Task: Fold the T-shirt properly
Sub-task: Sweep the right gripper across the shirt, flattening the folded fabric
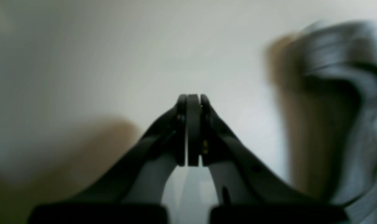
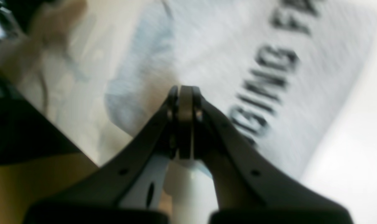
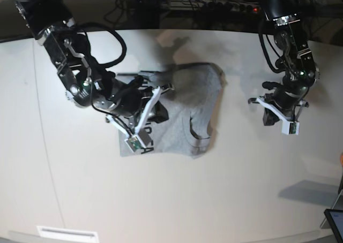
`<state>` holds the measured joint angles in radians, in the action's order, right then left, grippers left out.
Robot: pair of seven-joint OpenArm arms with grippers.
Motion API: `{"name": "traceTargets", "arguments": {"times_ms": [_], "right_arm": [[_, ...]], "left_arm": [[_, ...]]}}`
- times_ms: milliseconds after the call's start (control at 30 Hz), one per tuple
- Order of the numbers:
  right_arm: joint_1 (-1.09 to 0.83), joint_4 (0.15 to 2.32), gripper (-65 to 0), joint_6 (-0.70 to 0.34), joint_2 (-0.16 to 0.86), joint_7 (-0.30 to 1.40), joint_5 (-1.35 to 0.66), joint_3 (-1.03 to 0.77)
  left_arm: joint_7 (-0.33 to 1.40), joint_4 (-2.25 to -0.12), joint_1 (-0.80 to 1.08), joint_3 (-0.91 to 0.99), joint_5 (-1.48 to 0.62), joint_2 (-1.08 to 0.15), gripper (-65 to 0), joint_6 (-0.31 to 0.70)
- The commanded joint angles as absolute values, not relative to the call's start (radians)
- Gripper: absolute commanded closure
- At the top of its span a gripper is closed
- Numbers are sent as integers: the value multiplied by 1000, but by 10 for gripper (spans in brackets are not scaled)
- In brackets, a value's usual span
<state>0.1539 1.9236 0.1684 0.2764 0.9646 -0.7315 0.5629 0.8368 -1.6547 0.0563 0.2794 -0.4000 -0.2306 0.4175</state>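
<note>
We note the left gripper [image 1: 193,102] jaws pressed together, empty, above bare counter [image 3: 241,195], well apart from the T-shirt [image 3: 187,120]. Right gripper [image 2: 185,93] jaws likewise pressed together, holding nothing, over the shirt's middle. The grey T-shirt lies mid-counter, folded compact; black lettering shows blurred in the right wrist view.
</note>
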Motion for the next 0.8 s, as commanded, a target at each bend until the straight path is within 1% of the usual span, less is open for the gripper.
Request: {"name": "traceTargets", "arguments": {"times_ms": [0, 200, 433, 500, 767], "right_arm": [[191, 1908, 0, 165, 268, 951, -734, 576], [314, 1704, 0, 165, 173, 944, -730, 680], [437, 1544, 0, 165, 90, 943, -728, 687], [461, 1500, 0, 165, 77, 940, -728, 687], [503, 1319, 0, 163, 64, 823, -728, 688]], "left_arm": [[808, -1673, 42, 297, -383, -242, -3, 418], [808, -1678, 54, 311, -165, -239, -3, 420], [808, -1672, 64, 308, -50, -236, -3, 420], [808, -1675, 68, 308, -27, -237, -3, 420], [806, -1676, 104, 314, 18, -242, -3, 420]]}}
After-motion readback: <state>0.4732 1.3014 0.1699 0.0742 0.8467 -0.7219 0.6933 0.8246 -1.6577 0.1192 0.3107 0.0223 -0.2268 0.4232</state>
